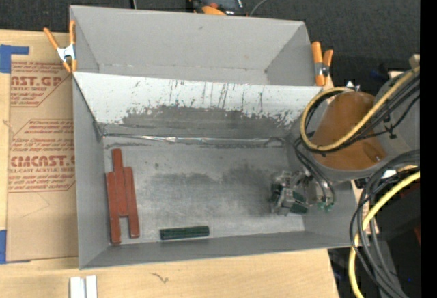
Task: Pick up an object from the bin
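My gripper (pixel 281 199) is low at the right side of the bin, just above the floor near the right wall. A dark green piece shows at its fingers. A dark green flat bar (pixel 184 233) lies along the front wall, well to the left of the gripper. A red-brown block made of long stepped sticks (pixel 121 195) lies lengthwise against the left wall, far from the gripper.
The arm with its orange cover and yellow-black cables comes in over the bin's right rim. The bin's sloping back wall is scratched and worn. Bare floor lies between the gripper and the red-brown block.
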Controlling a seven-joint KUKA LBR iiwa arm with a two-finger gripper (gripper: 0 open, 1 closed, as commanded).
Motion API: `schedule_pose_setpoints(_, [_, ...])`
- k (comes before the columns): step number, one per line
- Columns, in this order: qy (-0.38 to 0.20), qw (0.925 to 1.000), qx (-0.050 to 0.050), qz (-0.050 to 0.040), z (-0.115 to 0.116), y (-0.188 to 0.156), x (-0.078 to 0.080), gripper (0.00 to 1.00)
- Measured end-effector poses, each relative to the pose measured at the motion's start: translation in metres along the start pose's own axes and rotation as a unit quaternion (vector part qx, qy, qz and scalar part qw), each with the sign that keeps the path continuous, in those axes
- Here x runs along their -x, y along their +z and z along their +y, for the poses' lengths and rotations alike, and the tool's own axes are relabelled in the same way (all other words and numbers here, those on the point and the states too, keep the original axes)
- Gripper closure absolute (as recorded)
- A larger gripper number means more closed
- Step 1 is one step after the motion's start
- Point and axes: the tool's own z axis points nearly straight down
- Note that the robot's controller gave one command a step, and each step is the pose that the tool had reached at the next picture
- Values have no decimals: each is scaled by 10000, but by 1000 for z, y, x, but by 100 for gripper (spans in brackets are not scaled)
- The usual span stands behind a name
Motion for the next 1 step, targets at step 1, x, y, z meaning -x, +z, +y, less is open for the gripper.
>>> schedule_pose_setpoints(1, [-1032,9947,6,-14,11,-61,7,100])
